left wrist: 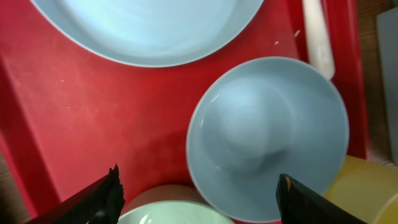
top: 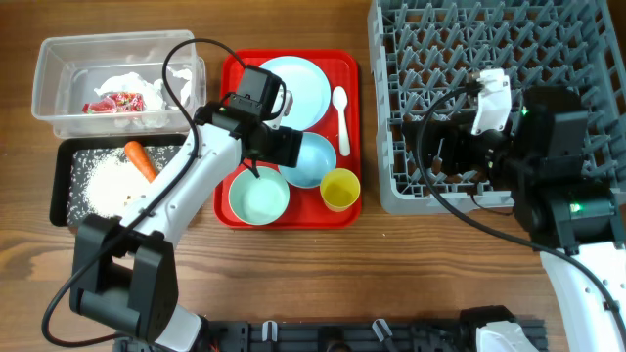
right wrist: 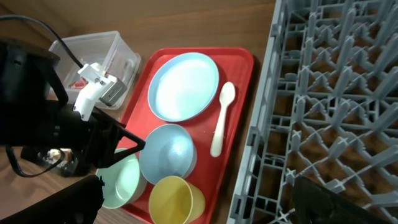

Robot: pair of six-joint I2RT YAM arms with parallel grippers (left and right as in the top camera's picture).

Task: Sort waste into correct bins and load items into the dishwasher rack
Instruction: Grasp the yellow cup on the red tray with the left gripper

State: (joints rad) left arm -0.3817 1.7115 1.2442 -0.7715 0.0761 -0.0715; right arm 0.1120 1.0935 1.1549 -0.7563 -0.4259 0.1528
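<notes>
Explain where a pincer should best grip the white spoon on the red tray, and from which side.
Grip the spoon at mid-handle, coming straight down from above. It lies flat on the red tray, so only its narrow sides offer a hold; the handle is thin and straight, with gaps to the plate and the tray's rim.

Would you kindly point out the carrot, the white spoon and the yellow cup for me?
carrot point(top: 141, 161), overhead view, middle of its length
white spoon point(right wrist: 220, 127), right wrist view, its handle
yellow cup point(top: 339, 188), overhead view, its inside
</notes>
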